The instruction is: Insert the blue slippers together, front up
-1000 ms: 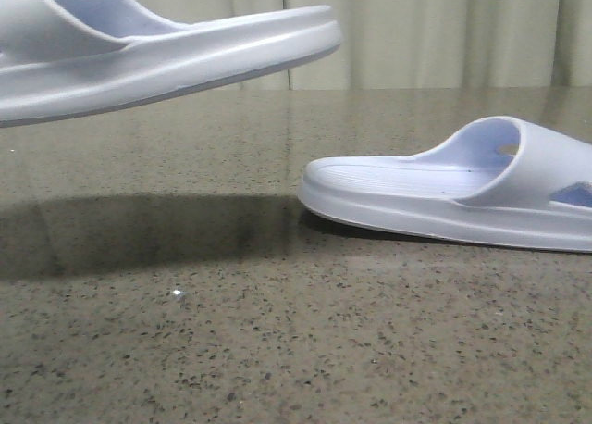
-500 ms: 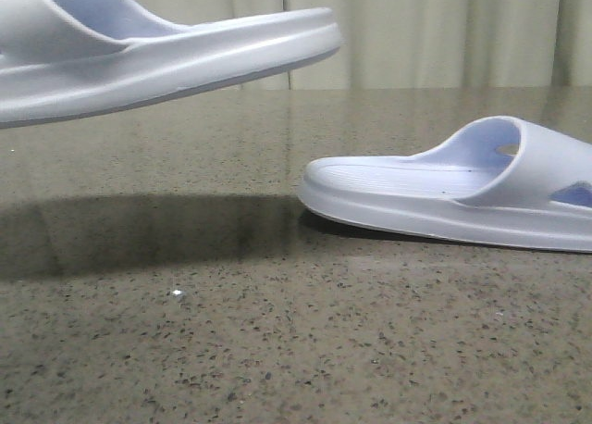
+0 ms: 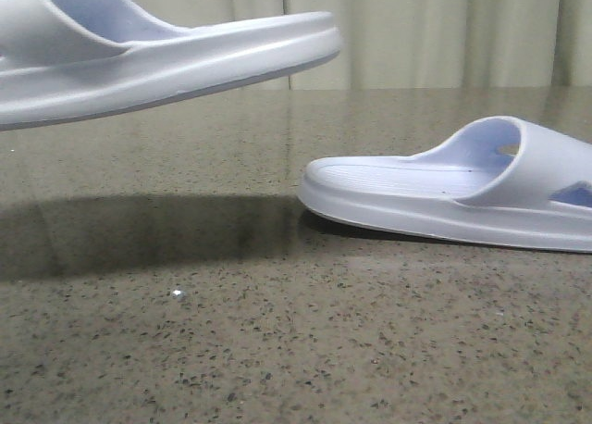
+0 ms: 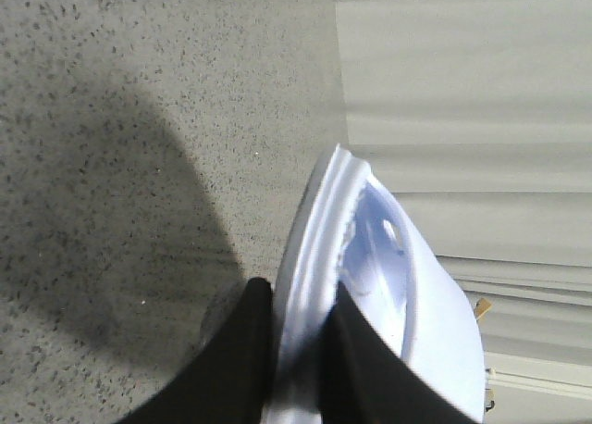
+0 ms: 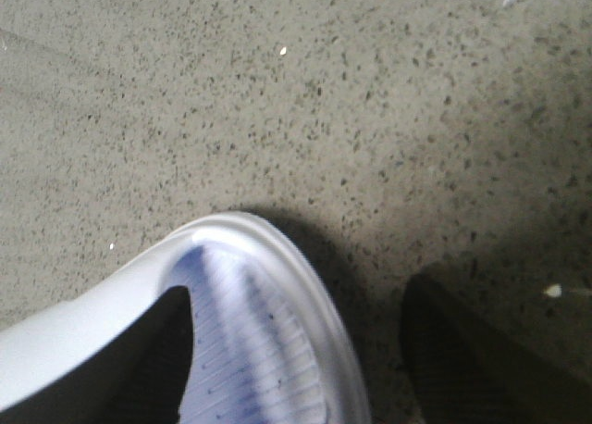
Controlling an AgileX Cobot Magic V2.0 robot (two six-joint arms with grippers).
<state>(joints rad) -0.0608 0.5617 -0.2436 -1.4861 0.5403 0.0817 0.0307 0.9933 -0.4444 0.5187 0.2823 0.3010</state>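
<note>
One pale blue slipper (image 3: 166, 68) hangs in the air at the upper left of the front view, sole down and nearly level. My left gripper (image 4: 301, 350) is shut on its thick sole edge; the strap (image 4: 435, 331) shows beside the black fingers (image 4: 236, 359). The other slipper (image 3: 444, 197) lies flat on the table at the right, strap toward the right edge. My right gripper (image 5: 305, 350) is open and low over the rounded end of this slipper (image 5: 111, 304). One finger (image 5: 157, 368) is over the ribbed footbed, the other (image 5: 462, 359) is outside, over the table. Neither gripper shows in the front view.
The speckled stone table (image 3: 277, 350) runs across the front view, with the raised slipper's shadow (image 3: 139, 230) on its left part. A pale curtain (image 3: 416, 35) hangs behind the table's far edge.
The raised slipper has sunk very slightly. The slipper on the table has not moved.
</note>
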